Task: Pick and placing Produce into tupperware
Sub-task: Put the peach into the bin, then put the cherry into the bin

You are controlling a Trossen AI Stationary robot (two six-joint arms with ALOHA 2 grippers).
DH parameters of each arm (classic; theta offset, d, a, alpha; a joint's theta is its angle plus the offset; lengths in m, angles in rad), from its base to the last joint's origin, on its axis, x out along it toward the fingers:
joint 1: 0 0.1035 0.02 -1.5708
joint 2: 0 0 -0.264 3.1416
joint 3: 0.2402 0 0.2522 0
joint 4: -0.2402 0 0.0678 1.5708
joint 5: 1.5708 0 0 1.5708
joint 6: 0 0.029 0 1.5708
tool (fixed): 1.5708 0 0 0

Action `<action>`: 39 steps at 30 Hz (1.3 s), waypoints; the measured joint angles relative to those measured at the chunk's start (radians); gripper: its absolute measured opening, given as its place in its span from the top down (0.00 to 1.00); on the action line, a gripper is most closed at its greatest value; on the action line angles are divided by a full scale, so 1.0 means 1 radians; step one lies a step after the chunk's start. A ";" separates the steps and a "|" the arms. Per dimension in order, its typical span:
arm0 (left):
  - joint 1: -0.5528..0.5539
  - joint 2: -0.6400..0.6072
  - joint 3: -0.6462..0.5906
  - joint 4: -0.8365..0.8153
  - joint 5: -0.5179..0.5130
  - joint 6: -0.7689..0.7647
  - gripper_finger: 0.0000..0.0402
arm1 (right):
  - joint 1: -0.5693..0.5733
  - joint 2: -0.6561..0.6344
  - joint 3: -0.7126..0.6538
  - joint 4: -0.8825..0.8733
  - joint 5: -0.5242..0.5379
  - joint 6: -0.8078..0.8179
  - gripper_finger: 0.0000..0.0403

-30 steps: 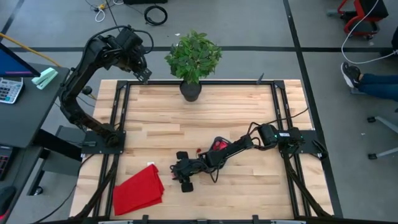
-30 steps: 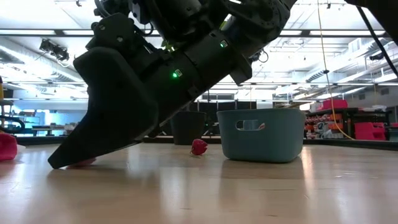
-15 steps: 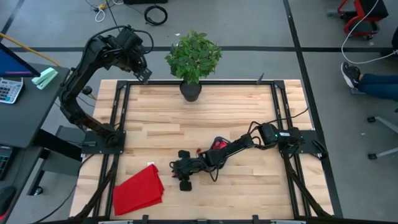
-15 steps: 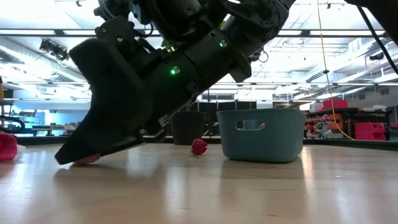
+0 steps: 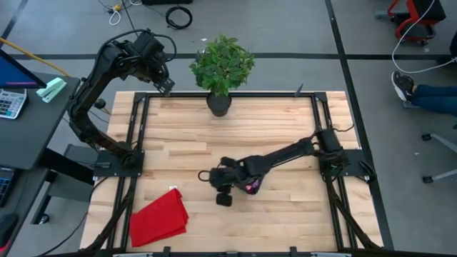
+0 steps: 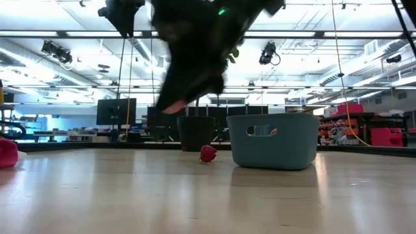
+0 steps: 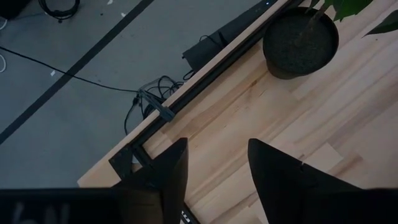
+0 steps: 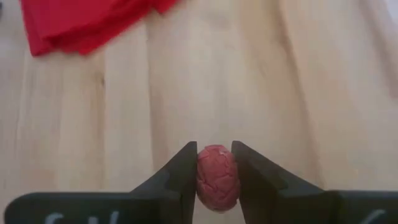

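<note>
The right gripper (image 8: 214,176) has its jaws clamped on a small pink-red fruit piece (image 8: 217,177), held up off the counter (image 5: 285,135) above its middle. In the view from above the teal tub is hard to make out; a bit of pink shows just under the arm (image 5: 250,187). From table height the tub (image 6: 273,140) stands on the counter, with another red fruit piece (image 6: 208,153) lying just beside it, on the pot's side, and the black plant pot (image 6: 196,133) behind that.

To do this step well, I would keep the squeeze gentle and steady, since the piece looks soft and rounded and could slip out sideways. It should be carried level until it hangs squarely over the tub's opening, then lowered inside the rim before letting go, so it doesn't bounce out.

The loose piece beside the tub and the pot are the things to steer around. The red cloth (image 5: 158,218) lies well apart from the tub, near the counter's front corner. The left gripper (image 7: 214,180) waits beyond the pot at the counter's back corner, jaws apart and empty.
</note>
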State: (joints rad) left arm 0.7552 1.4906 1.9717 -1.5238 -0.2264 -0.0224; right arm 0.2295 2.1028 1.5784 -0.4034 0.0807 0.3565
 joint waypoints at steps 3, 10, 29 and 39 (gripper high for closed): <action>0.000 0.000 0.000 0.000 0.000 0.000 0.56 | -0.001 -0.082 0.000 -0.159 0.013 0.083 0.75; 0.000 0.000 0.000 0.000 0.000 -0.022 0.57 | 0.003 -0.183 -0.038 -0.476 0.105 0.310 0.75; -0.002 0.000 0.000 -0.002 0.000 -0.045 0.56 | -0.039 -0.225 -0.212 -0.360 -0.053 0.420 0.71; -0.002 0.000 0.000 -0.005 0.002 -0.105 0.57 | -0.052 -0.225 -0.212 -0.361 -0.053 0.384 0.53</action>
State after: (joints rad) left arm 0.7532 1.4910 1.9717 -1.5285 -0.2241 -0.1274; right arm 0.1776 1.8782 1.3663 -0.7647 0.0282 0.7406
